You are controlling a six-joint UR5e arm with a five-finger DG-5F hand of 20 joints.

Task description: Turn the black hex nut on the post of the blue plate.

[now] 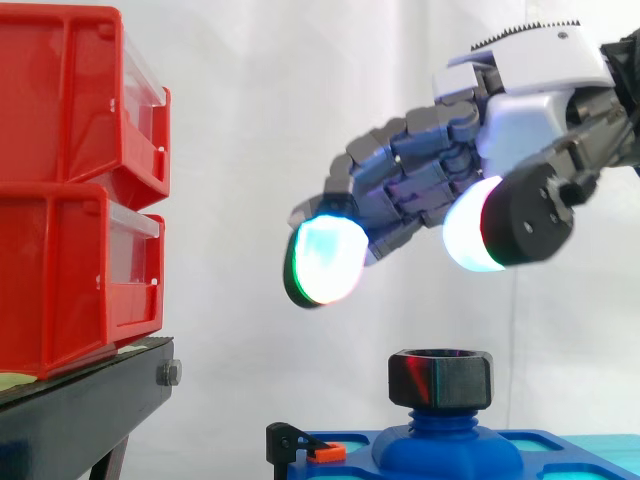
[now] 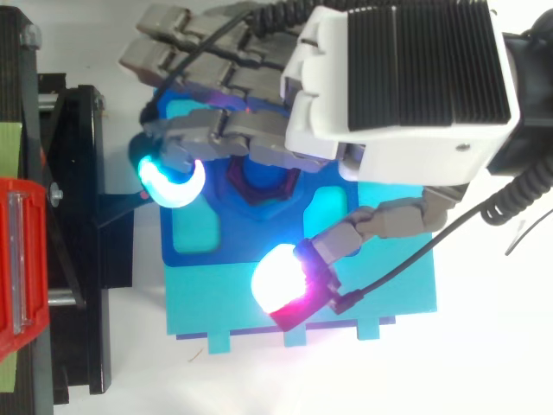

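Observation:
The black hex nut (image 1: 441,378) sits on the blue threaded post (image 1: 443,422) of the blue plate (image 1: 560,452). From above, the nut (image 2: 259,183) is partly covered by the fingers. My hand (image 1: 520,110) hovers above the nut without touching it. Its fingers are bent loosely and spread, holding nothing; one glowing fingertip (image 1: 322,260) hangs above and left of the nut, the thumb's pad (image 1: 472,238) above and right of it. In the top view the hand (image 2: 389,86) covers the plate's far half, with the thumb (image 2: 285,281) over the plate's (image 2: 380,294) near side.
Two stacked red bins (image 1: 80,190) stand on a black stand (image 1: 90,400) at the left. A small black clip with an orange tab (image 1: 300,447) sits at the plate's left edge. In the top view the black stand (image 2: 73,251) borders the plate on the left.

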